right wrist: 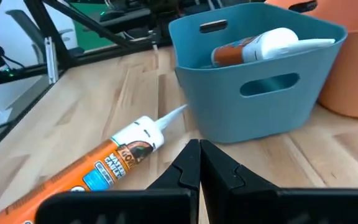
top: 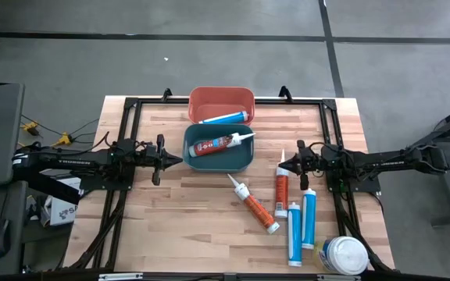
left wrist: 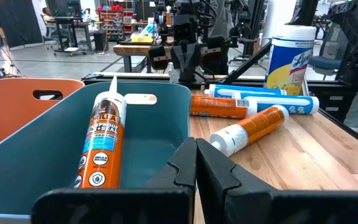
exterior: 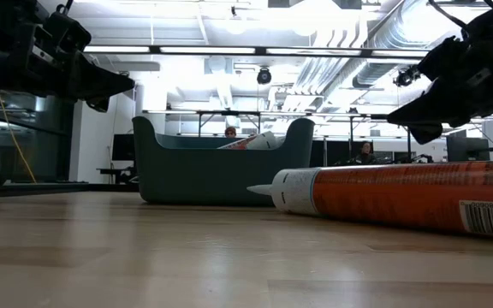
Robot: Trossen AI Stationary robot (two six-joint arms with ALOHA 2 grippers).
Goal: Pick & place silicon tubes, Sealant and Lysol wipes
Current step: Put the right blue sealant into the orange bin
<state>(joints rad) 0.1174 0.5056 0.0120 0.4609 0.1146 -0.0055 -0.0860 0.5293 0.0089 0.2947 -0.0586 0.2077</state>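
I see both arms stretched level over the table (top: 170, 234), facing each other: the left gripper (top: 180, 160) beside the teal bin (top: 218, 162), the right gripper (top: 281, 165) above the loose tubes, each with fingers pressed together and holding nothing. Two bins: the teal one holds one orange sealant tube (top: 222, 143), the orange bin (top: 221, 100) behind it one blue silicone tube (top: 225, 118). On the table lie the Lysol wipes (top: 344, 255) canister at the near right corner, then two orange tubes (top: 252, 204) and two blue tubes (top: 308, 218).
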